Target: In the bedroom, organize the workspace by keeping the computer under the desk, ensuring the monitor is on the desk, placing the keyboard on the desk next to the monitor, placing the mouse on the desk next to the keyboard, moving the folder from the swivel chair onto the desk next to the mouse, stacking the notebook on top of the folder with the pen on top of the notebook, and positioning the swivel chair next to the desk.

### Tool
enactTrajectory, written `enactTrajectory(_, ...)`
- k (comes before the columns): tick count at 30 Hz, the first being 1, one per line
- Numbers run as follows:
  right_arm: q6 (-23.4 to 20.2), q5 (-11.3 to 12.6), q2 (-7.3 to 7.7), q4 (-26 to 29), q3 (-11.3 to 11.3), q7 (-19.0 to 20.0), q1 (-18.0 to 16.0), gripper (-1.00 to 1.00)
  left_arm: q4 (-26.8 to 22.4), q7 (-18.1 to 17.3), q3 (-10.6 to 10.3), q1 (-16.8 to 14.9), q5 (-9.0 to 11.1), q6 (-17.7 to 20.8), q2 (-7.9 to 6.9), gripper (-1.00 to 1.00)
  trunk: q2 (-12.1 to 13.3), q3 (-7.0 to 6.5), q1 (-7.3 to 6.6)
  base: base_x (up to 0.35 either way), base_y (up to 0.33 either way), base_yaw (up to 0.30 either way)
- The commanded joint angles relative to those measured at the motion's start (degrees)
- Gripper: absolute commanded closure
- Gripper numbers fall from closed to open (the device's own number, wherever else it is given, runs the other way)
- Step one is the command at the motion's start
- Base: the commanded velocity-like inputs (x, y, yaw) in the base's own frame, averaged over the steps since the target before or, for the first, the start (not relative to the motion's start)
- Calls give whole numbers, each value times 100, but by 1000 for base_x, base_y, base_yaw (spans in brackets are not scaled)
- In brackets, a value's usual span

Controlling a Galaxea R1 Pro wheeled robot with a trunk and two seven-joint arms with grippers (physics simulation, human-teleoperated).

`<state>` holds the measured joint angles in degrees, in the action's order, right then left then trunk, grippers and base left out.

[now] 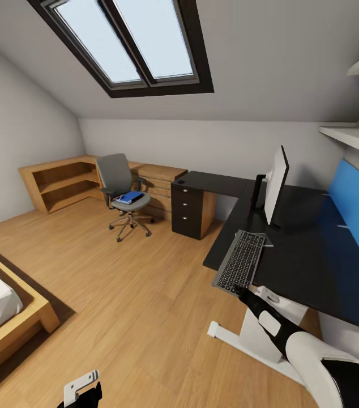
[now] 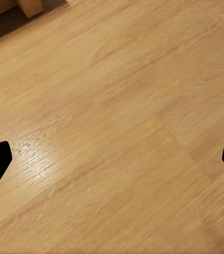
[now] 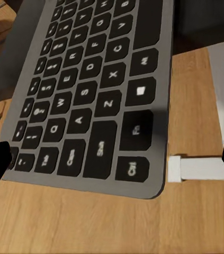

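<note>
room: attic bedroom, sloped grey ceiling, black-framed skylight, light wood floor
table: large L-shaped black-topped desk with blue back panel, black three-drawer unit at its far end
chair: grey-upholstered swivel chair on castor base, well apart from the table, beside low wooden shelving
monitor: wide flat screen, white back, black stand, upright on table
keyboard: slim silver-grey keyboard with dark keys, near end hangs past the table edge over the floor; wrist view confirms floor under it
folder: flat bright-blue folder on chair seat; something darker lies on it, too small to tell
right end effector: at the keyboard's overhanging end, fingers spread wide either side in the wrist view, not gripping
left end effector: spread wide, empty, over bare floor
risk: keyboard tips or slides off the edge if nudged outward; a push inward could knock the monitor stand
risk 2: chair rolls when the folder is taken
writing: key legends legible – Ctrl, Shift, Caps, Fn, letters; no brand seen
</note>
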<state>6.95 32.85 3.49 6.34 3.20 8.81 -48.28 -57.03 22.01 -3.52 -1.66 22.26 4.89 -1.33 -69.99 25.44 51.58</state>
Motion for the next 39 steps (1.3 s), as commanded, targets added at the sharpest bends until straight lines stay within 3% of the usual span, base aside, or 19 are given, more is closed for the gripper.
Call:
enactTrajectory(1, 17, 19, -4, -11, 32, -6, -6, -100, -10, 49, -25, -5, 33, 21, -8, -100, -4, 6, 0, 0, 0, 0)
enactTrajectory(39, 17, 10, -24, -10, 23, -37, -6, -100, -10, 37, -17, -6, 37, 21, -19, -100, -4, 6, 0, 55, 33, 0)
